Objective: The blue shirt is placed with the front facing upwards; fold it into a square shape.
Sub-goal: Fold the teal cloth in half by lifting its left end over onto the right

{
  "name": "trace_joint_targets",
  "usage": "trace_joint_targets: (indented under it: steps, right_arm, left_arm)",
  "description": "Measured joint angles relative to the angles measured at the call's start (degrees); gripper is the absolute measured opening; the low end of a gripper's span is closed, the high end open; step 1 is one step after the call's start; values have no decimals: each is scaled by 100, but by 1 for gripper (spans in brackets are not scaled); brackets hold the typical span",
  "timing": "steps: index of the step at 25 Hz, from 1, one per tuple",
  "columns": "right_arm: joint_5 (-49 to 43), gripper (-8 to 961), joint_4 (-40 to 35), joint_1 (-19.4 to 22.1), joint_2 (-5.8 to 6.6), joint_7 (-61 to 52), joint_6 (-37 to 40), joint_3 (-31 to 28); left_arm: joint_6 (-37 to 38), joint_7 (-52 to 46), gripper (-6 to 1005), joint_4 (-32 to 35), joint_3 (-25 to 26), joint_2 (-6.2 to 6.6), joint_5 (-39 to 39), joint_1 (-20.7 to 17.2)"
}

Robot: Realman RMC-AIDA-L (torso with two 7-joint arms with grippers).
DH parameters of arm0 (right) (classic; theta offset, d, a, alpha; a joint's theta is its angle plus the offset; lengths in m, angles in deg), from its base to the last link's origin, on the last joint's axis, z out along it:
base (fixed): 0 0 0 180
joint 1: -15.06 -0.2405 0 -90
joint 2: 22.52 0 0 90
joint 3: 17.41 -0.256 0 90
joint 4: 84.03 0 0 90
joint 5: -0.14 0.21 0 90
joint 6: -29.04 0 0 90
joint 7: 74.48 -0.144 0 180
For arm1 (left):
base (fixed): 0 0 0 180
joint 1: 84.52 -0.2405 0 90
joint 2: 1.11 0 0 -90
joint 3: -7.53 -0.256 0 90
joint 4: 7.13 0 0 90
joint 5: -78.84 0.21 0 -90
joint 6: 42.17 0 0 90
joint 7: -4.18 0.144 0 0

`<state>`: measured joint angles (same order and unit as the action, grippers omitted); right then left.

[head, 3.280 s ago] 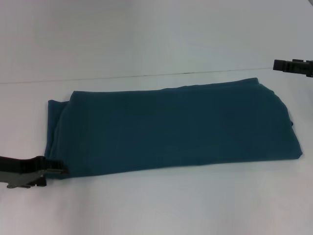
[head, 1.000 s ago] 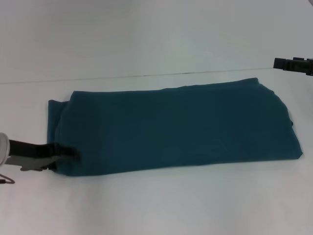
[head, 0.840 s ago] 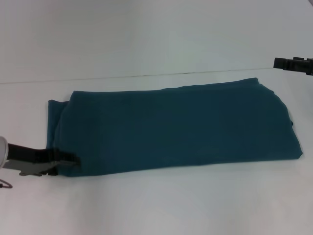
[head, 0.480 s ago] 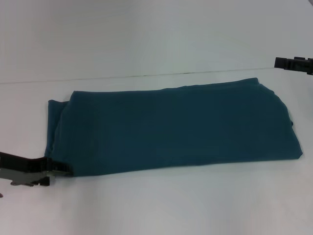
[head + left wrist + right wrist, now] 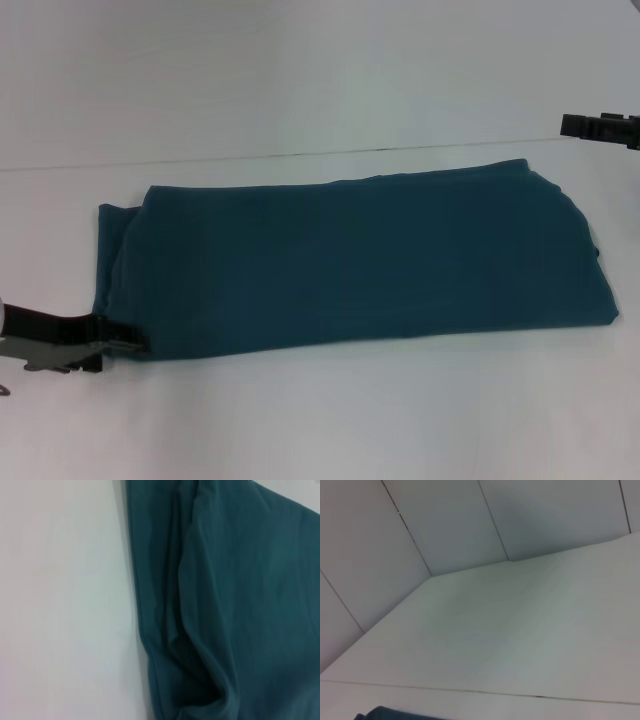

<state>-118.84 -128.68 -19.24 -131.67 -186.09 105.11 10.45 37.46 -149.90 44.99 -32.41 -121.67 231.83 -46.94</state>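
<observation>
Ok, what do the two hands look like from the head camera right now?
The left hand has black fingers on a grey metal bracket, with a white wrist section at the picture's edge. Only the black, blocky tip of the right hand shows. No cables or markings visible.

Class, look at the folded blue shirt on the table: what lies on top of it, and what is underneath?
Nothing rests on the blue shirt; the left gripper meets only its near-left corner. Beneath it is the white table, whose covered surface cannot be seen.
</observation>
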Motion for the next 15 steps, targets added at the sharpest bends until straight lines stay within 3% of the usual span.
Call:
trace_joint_targets:
  steps: [15]
  right_arm:
    - [-2, 900, 0, 2, 0, -10, 6, 0]
  left_arm:
    - [-373, -16, 710, 14, 28, -3, 13, -23]
